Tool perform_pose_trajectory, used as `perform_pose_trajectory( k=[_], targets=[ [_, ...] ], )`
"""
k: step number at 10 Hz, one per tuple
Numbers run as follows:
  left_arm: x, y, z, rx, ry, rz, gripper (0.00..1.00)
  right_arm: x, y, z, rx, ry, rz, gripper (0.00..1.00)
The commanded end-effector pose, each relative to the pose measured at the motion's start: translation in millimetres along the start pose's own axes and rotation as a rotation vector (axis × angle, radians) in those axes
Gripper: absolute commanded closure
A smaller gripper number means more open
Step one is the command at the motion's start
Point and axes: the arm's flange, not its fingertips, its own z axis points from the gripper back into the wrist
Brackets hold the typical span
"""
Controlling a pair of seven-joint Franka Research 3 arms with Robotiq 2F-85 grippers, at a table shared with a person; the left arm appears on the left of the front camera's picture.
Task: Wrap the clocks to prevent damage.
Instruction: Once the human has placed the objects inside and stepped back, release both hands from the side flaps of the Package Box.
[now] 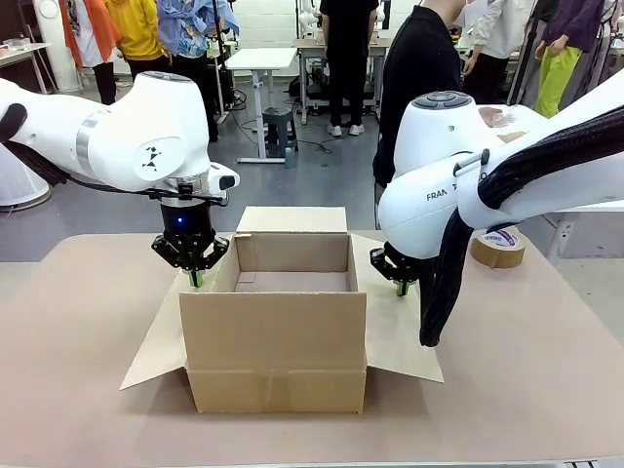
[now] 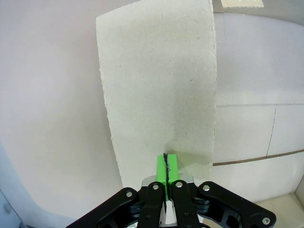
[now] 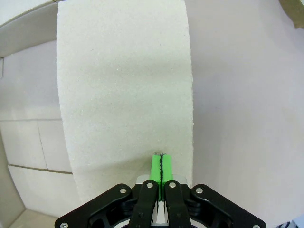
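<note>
An open brown cardboard box (image 1: 278, 331) stands mid-table, its inside bare as far as I can see. The clocks are out of view. My left gripper (image 1: 196, 278) is shut, pads together, with its tip down on the box's left side flap (image 1: 161, 351). In the left wrist view the gripper (image 2: 166, 161) rests on that pale flap (image 2: 161, 85). My right gripper (image 1: 401, 288) is shut as well, tip down on the right side flap (image 1: 395, 331). In the right wrist view this gripper (image 3: 161, 161) touches the flap (image 3: 123, 85).
A roll of brown tape (image 1: 498, 247) lies at the table's far right. The box's back flap (image 1: 292, 219) leans outward. A person in black (image 1: 419, 68) stands beyond the far edge. Bare tan tabletop (image 1: 78, 390) lies left and right of the box.
</note>
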Motion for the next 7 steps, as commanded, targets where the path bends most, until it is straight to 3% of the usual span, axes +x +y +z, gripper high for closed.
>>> perform_pose_trajectory(
  k=[1,7],
  targets=[
    [-0.1,-0.8,-1.3,0.019,-0.008,0.010,1.00,-0.6,0.5,-0.9,-0.002,0.001,0.001,0.99],
    [-0.1,-0.8,-1.3,0.019,-0.008,0.010,1.00,-0.6,0.5,-0.9,-0.002,0.001,0.001,0.99]
  ],
)
